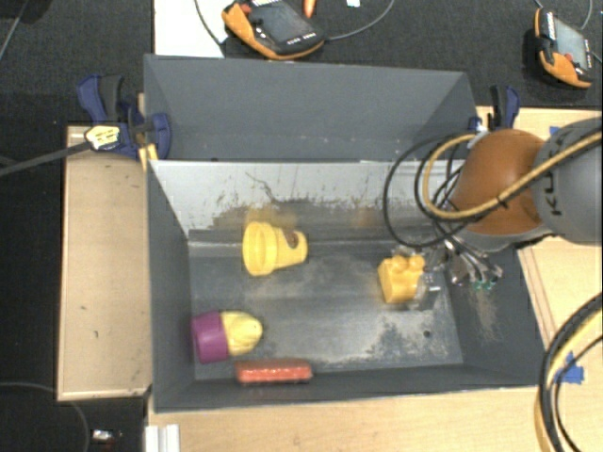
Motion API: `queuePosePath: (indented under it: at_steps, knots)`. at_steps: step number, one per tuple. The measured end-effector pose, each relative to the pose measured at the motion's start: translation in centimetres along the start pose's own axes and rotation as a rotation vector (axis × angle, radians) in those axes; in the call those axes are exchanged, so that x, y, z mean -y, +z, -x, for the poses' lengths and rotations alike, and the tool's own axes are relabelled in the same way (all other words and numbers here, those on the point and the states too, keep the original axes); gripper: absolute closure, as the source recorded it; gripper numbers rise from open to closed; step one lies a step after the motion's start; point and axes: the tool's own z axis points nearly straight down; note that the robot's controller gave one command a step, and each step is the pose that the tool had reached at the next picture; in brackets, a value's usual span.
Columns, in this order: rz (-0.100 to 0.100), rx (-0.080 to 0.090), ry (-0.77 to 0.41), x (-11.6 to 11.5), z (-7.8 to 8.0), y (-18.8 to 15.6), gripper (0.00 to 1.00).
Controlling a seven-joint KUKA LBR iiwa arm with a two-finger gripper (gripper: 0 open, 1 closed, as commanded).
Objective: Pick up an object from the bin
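In the camera view, the arm [575,172] comes in from the right over the grey metal bin [301,111]. Its rounded orange cover [497,185] sits above the bin's right wall, with black cables [407,201] looping out from it on the side facing into the bin. On the grey casing behind the cover there is dark lettering that seems to begin "KU"; the rest runs out of the picture.

The gripper [426,284] is down at the floor in the right part of the bin. Whether it is open or closed cannot be told, because its metal parts merge with the dark wiring behind them. Right against its left side lies a chunky yellow block [399,279] with a stepped, uneven top. The two look to be touching, but whether the block is actually gripped cannot be told.

Well to the gripper's left, and a little further towards the back wall, a yellow cup-like piece [271,249] lies tipped on its side, with a small handle or tab pointing back towards the gripper. Further left still and towards the near wall lies a purple cap joined to a yellow rounded body [224,335], the purple end turned away from the gripper. Just beside that, close along the near wall, lies a slim red-orange stick [273,373], set lengthwise. Scuffs and dark specks mark the floor between these things.
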Motion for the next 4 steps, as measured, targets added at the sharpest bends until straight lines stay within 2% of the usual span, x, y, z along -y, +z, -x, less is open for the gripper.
queuePosePath:
  at_steps: [1, 2, 3, 4]
  knots:
    - [0.001, -0.003, 0.054, -0.9, -3.1, -0.1, 1.0]
    - [0.001, 0.0, 0.01, -0.9, -0.8, -9.7, 1.0]
    - [0.001, -0.001, 0.038, -1.7, -2.4, -4.0, 1.0]
    - [-0.001, 0.006, 0.012, -0.8, -1.3, -10.0, 1.0]
